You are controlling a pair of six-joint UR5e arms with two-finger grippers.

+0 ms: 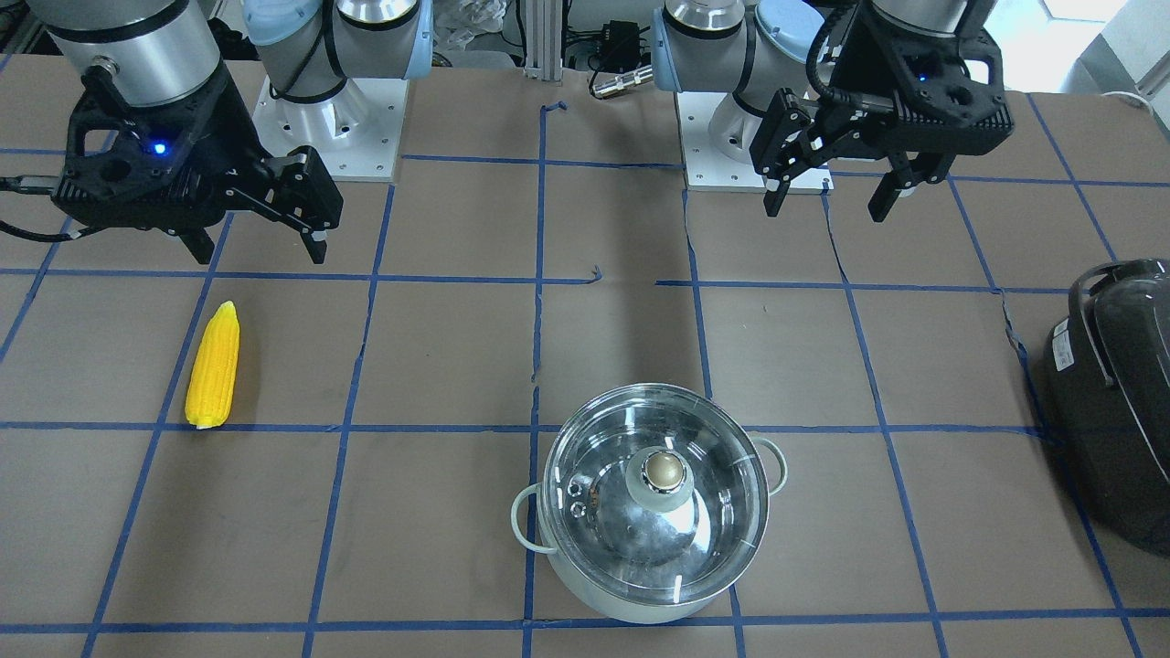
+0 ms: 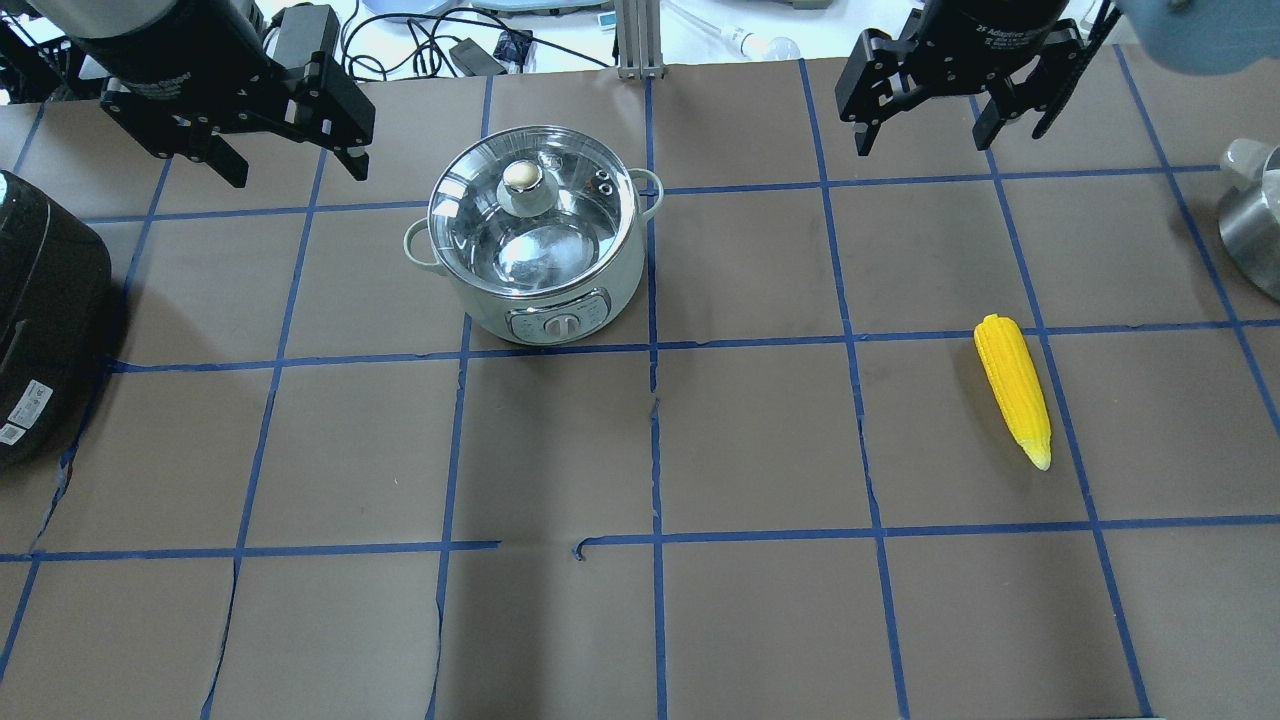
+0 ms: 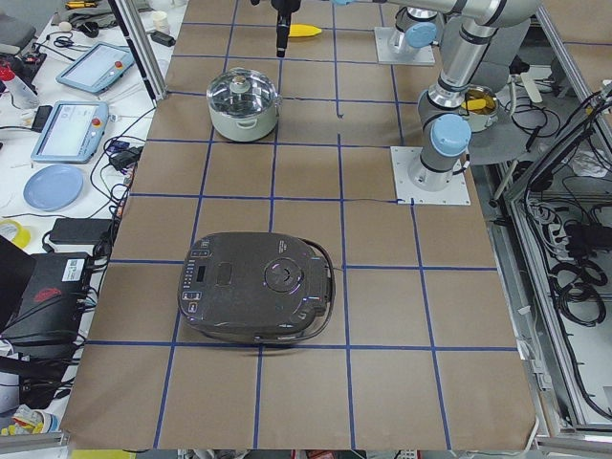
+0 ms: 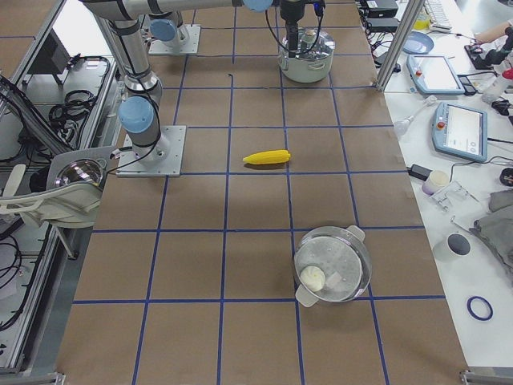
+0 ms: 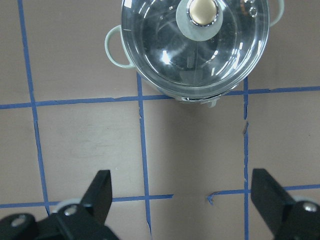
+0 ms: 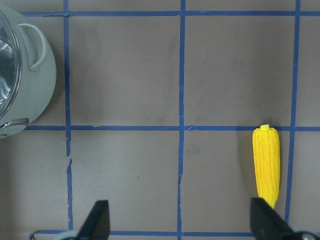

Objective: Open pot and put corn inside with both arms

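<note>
The pot (image 1: 654, 516) stands on the brown table with its glass lid on; the brass knob (image 1: 664, 470) is on top. It also shows in the overhead view (image 2: 535, 235) and the left wrist view (image 5: 197, 45). The yellow corn (image 1: 213, 366) lies flat on the table, far to the pot's side, also in the overhead view (image 2: 1012, 390) and the right wrist view (image 6: 266, 162). My left gripper (image 2: 295, 160) is open and empty, held high beside the pot. My right gripper (image 2: 922, 138) is open and empty, held high beyond the corn.
A large black rounded appliance (image 2: 40, 320) sits at the table's end on my left. A second steel pot (image 4: 333, 265), with no lid, stands near the end on my right. Blue tape lines grid the table. The arm bases (image 1: 329, 119) are bolted along my edge.
</note>
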